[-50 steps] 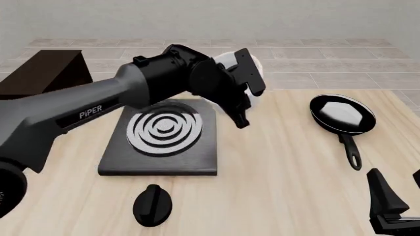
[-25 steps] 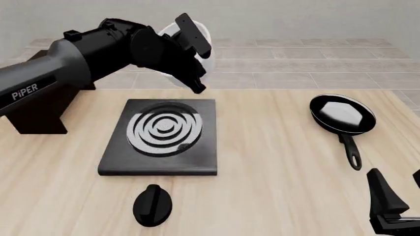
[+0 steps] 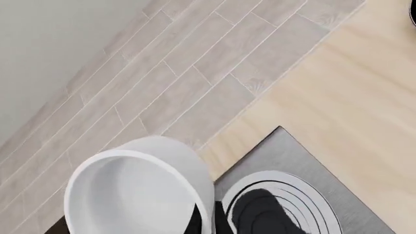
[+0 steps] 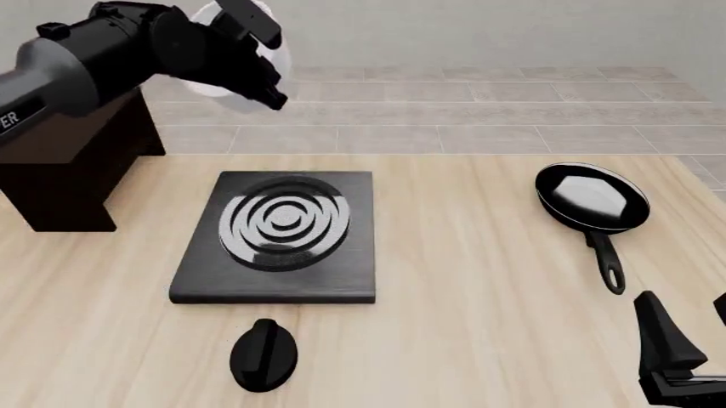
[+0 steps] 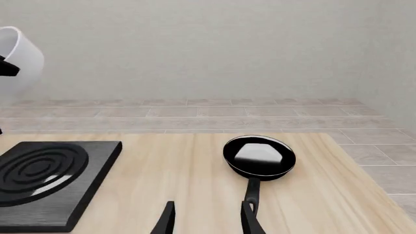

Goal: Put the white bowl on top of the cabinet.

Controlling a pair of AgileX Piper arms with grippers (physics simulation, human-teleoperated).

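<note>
The bowl (image 4: 233,47) is held up high in the left gripper (image 4: 258,53), to the right of the cabinet (image 4: 68,161), and nothing is touched by it. The bowl is tipped onto its side in the front view. A black finger (image 4: 252,21) is seen across its rim, so the bowl looks clamped by its wall. In the left wrist view the white rim (image 3: 140,195) is seen from above, with the stove plate (image 3: 286,195) far below it.

To do this step well, the bowl should be carried a bit more to the left, until it is over the middle of the flat top. It should be turned level first, then brought down slowly. The fingers should be opened only when the bottom is resting on the wood. If it is let go near the edge, it could roll off.

The table (image 4: 477,280) is made of light wood. A stove plate, a knob (image 4: 264,354) and a pan (image 4: 592,202) are set on it, well apart. Behind the table, a pale tiled floor (image 4: 511,110) and a plain wall (image 5: 208,48) are seen.

The right gripper (image 5: 206,219) is kept low near the pan handle. Its 2 fingers are apart and nothing is held.
</note>
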